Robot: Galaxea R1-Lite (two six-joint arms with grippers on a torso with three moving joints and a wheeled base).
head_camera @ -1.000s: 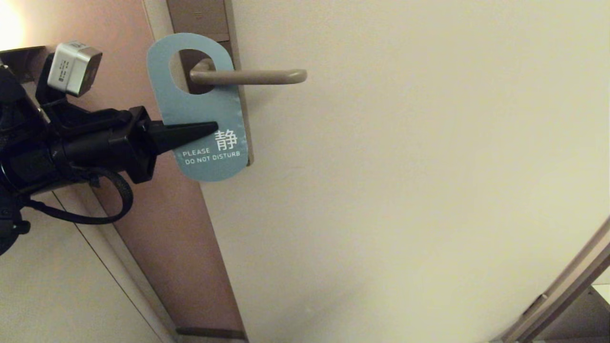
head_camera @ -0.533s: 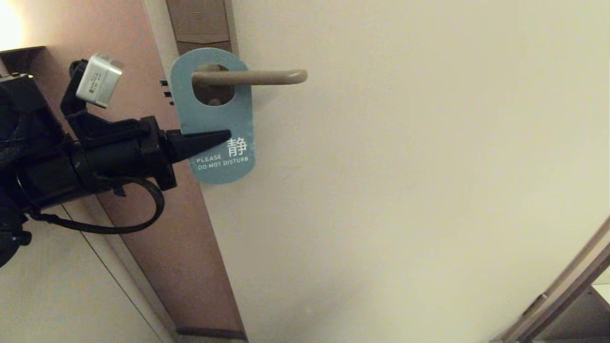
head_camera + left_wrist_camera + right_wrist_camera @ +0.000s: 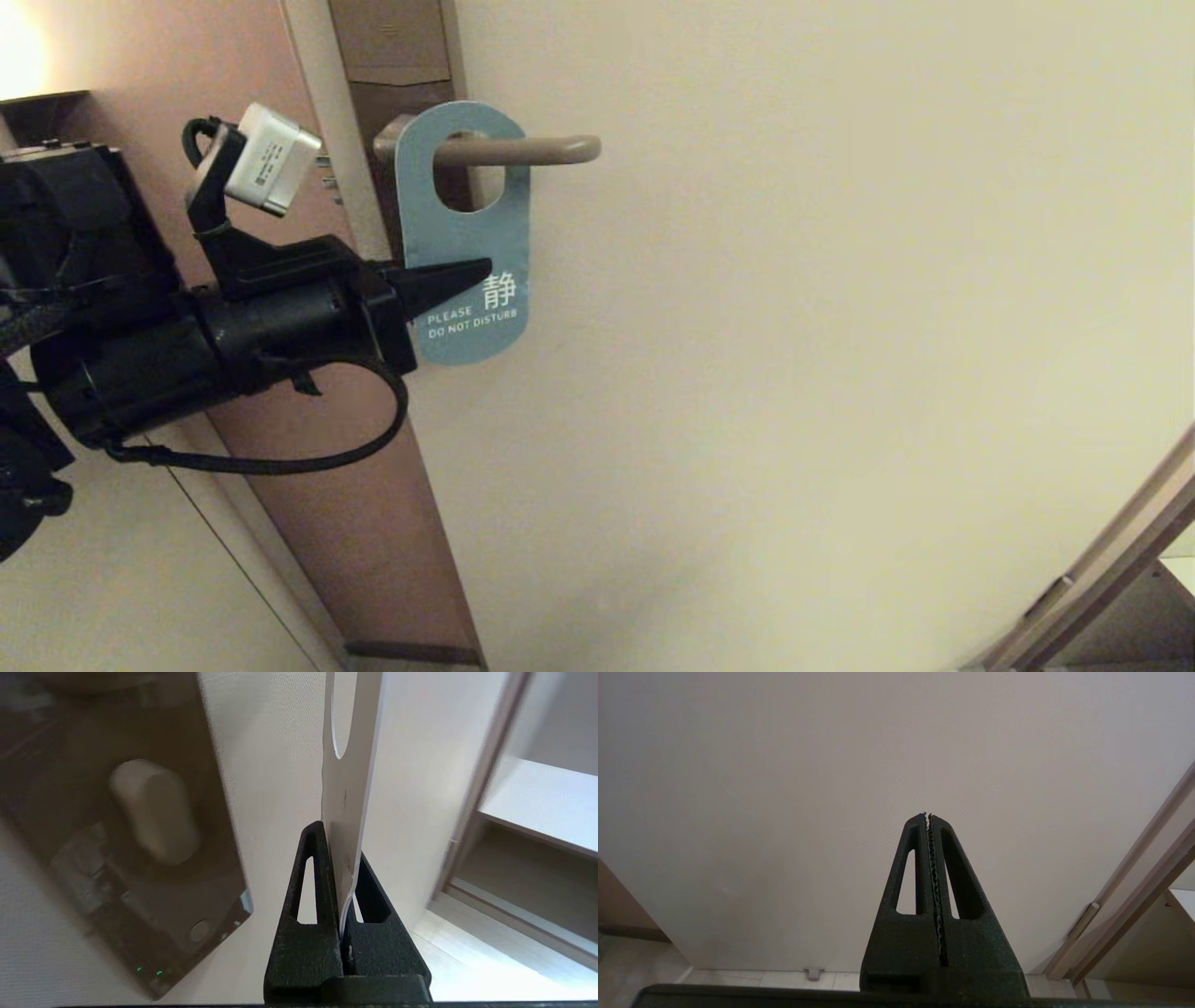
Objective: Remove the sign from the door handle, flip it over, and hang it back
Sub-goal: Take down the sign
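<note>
Sign (image 3: pixel 464 245) gripped by left fingers (image 3: pixel 457 275), hole around door handle (image 3: pixel 541 149); right fingers (image 3: pixel 928 817) closed, empty

The sign (image 3: pixel 464 245) shows a dusty teal face in the head view, printed in white with one large Chinese character above the small words PLEASE DO NOT DISTURB, while its other face reads plain white in the left wrist view. The door handle (image 3: pixel 532 149) is a matte bronze-grey, set on a darker brown lock plate (image 3: pixel 397 56) against a cream door (image 3: pixel 840 327). Both grippers (image 3: pixel 467 275) are matte black, and the left arm's camera box (image 3: pixel 271 161) is silver-white.
</note>
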